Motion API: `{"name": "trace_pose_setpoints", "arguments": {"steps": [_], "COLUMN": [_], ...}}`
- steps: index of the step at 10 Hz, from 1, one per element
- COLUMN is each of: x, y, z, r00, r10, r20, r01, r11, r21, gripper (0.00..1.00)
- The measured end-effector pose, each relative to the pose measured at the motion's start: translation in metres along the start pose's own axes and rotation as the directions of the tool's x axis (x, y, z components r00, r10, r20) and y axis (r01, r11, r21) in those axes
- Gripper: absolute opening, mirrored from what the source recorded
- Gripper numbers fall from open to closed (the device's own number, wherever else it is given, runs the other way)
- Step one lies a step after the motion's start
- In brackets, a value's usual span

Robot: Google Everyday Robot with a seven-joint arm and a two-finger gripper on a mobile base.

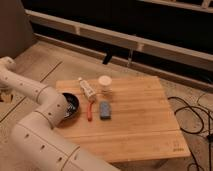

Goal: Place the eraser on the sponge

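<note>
The sponge (104, 109), a small flat blue-grey block, lies near the middle of the wooden table (145, 120). Just left of it lies a thin orange-red stick (90, 111). Behind them a white oblong item with dark markings (87, 89) lies flat; I cannot tell whether it is the eraser. My white arm (47, 107) rises from the lower left, bends over the table's left edge and runs off the left side of the view. The gripper is out of view past that edge.
A black bowl (71, 106) sits at the table's left, partly behind my arm. A white round cup (104, 81) stands at the back. Black cables (192, 117) lie on the floor to the right. A low ledge (125, 42) runs behind the table.
</note>
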Motion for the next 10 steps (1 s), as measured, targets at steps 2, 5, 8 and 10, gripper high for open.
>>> {"name": "trace_pose_setpoints", "arguments": {"steps": [2, 5, 8, 10], "x": [-0.018, -0.043, -0.056, -0.06], "y": [0.007, 0.026, 0.041, 0.05], "z": [-0.005, -0.011, -0.021, -0.037], "r00": [1.0, 1.0, 0.998, 0.993], "r10": [-0.006, -0.009, -0.001, 0.013], "r20": [-0.011, -0.03, -0.062, -0.121], "r01": [0.006, 0.008, -0.002, -0.021], "r11": [1.0, 0.999, 0.998, 0.998], "r21": [-0.004, -0.033, -0.061, -0.06], "gripper": [0.0, 0.0, 0.0, 0.0]}}
